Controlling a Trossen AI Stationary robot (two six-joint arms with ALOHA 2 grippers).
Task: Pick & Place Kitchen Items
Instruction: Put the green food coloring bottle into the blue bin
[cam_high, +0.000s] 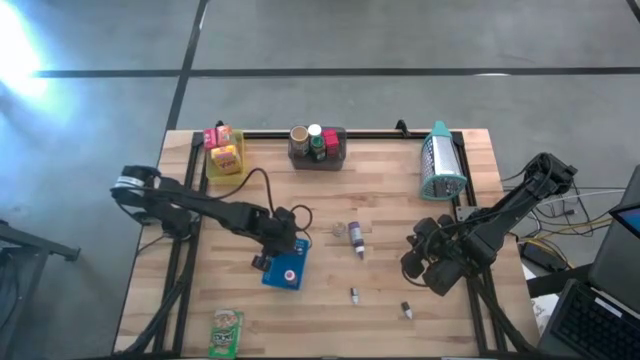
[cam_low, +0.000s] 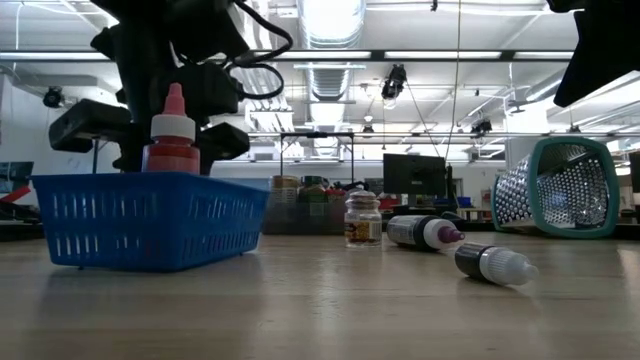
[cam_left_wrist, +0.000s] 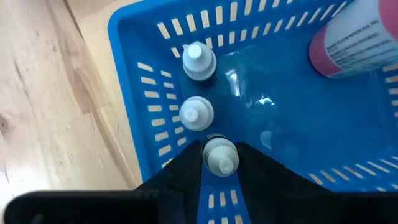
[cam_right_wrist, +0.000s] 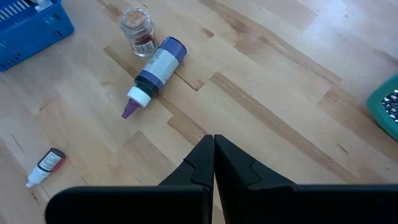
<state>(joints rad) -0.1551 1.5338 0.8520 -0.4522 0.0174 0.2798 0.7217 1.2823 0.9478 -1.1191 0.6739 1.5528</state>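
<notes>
blue basket (cam_left_wrist: 134, 74), three small bottles (cam_left_wrist: 198, 114) inside

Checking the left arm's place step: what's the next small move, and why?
Probably open the jaws. The left gripper is inside the blue basket, shut on a small white bottle that lines up beside two others, so it looks ready to release.

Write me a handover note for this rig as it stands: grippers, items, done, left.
Left gripper: over the blue basket, shut on a small white-capped bottle.
Right gripper: shut, empty, above bare table.
Done: two small bottles and a red bottle in the basket.
Left: purple-tipped bottle, small jar and two dropper bottles on the table.
</notes>
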